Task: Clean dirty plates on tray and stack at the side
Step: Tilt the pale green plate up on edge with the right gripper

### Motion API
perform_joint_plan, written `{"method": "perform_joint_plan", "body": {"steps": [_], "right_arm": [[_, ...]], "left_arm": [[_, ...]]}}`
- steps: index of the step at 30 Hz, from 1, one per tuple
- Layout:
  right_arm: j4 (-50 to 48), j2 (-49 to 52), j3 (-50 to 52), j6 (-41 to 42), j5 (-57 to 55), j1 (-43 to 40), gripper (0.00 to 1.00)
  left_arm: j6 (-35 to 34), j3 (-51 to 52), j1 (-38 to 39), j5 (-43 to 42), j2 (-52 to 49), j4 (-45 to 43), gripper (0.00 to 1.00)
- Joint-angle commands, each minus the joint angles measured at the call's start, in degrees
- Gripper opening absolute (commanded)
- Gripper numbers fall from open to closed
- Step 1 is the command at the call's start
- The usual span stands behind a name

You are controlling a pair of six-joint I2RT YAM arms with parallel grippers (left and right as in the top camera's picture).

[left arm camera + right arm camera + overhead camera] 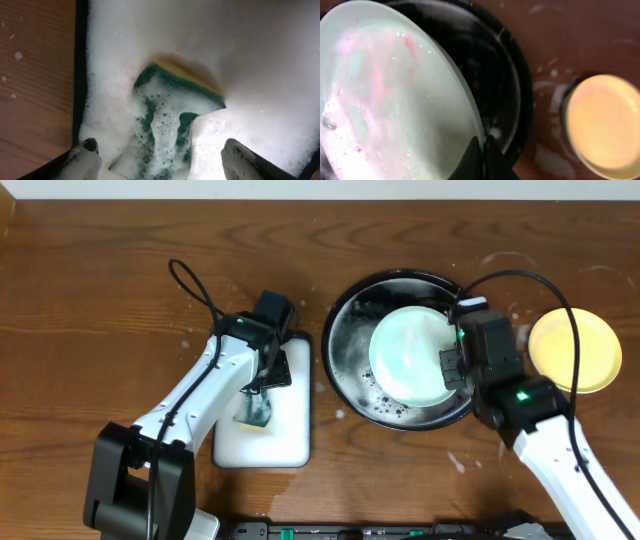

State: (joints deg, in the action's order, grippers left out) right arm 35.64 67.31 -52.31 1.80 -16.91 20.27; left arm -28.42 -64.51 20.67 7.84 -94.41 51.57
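Observation:
A pale mint-green plate (405,355) hangs over the black round tray (345,350), with my right gripper (452,365) shut on its right rim. In the right wrist view the plate (395,90) shows pink smears and suds, and the right gripper (482,147) pinches its edge above the tray (505,75). A yellow plate (575,350) lies on the streaked wood to the right, also visible in the right wrist view (602,122). My left gripper (160,148) stands open over a green and yellow sponge (165,110) lying free in foam.
The sponge (252,413) rests in a black rectangular tray (290,430) full of suds, left of the round tray. Soapy water pools inside the round tray. Bare wood (35,75) lies left of the rectangular tray. Cables arch above both arms.

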Motion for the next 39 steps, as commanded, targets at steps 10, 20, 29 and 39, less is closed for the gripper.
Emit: {"method": "perform_joint_plan", "body": {"steps": [10,20,29,39], "right_arm": [[-4.8,-1.4,-0.3,-8.7,-24.5,12.3,0.01],[-5.1,-1.4,-0.3,-13.3,-41.9,23.1,0.01],[-5.1,-1.4,-0.3,-16.0,-49.0,28.2,0.01],[-5.1,-1.4,-0.3,-16.2,-49.3,30.6,0.01]], "left_arm": [[0.3,0.2,-0.2,0.1,0.0,0.2,0.81],[0.3,0.2,-0.2,0.1,0.0,0.2,0.81],[0.3,0.2,-0.2,0.1,0.0,0.2,0.81],[0.3,0.2,-0.2,0.1,0.0,0.2,0.81]]}}
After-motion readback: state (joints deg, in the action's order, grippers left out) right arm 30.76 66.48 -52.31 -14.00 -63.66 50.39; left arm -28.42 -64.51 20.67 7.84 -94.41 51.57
